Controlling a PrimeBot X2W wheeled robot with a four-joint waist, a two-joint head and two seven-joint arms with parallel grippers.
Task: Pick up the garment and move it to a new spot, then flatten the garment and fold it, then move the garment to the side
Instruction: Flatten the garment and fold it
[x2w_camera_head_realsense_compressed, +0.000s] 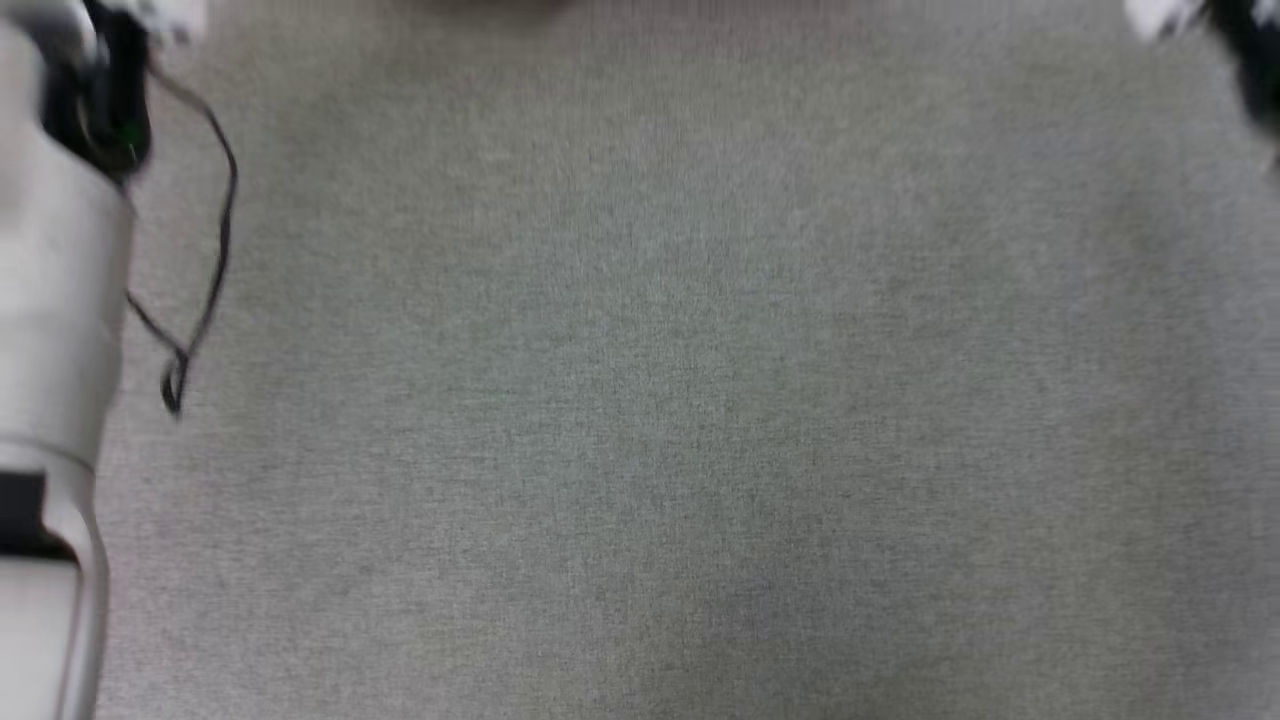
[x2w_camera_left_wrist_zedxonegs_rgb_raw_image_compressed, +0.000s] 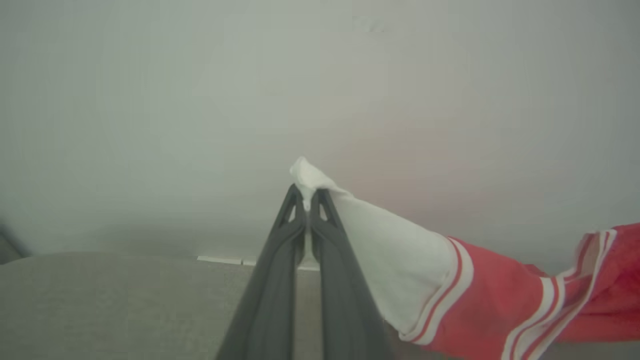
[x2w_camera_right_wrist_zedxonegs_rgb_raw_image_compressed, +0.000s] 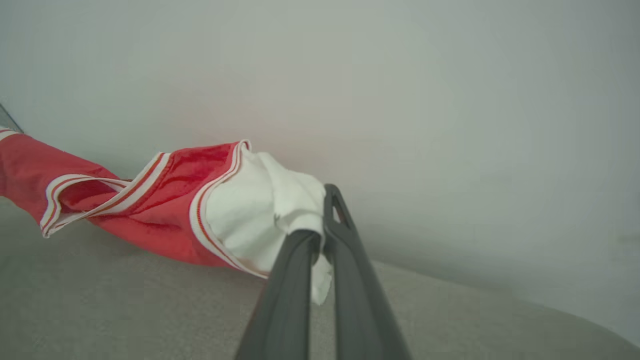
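Grey woven surface (x2w_camera_head_realsense_compressed: 700, 400) lies below you | your left gripper (x2w_camera_left_wrist_zedxonegs_rgb_raw_image_compressed: 306, 196) — jaws clamped on a white sleeve tip | your right gripper (x2w_camera_right_wrist_zedxonegs_rgb_raw_image_compressed: 320, 220) — pinched shut on the other white sleeve | red jersey T-shirt with white sleeves and striped trim (x2w_camera_left_wrist_zedxonegs_rgb_raw_image_compressed: 500, 300) spans between them | pale wall (x2w_camera_right_wrist_zedxonegs_rgb_raw_image_compressed: 450, 100) behind
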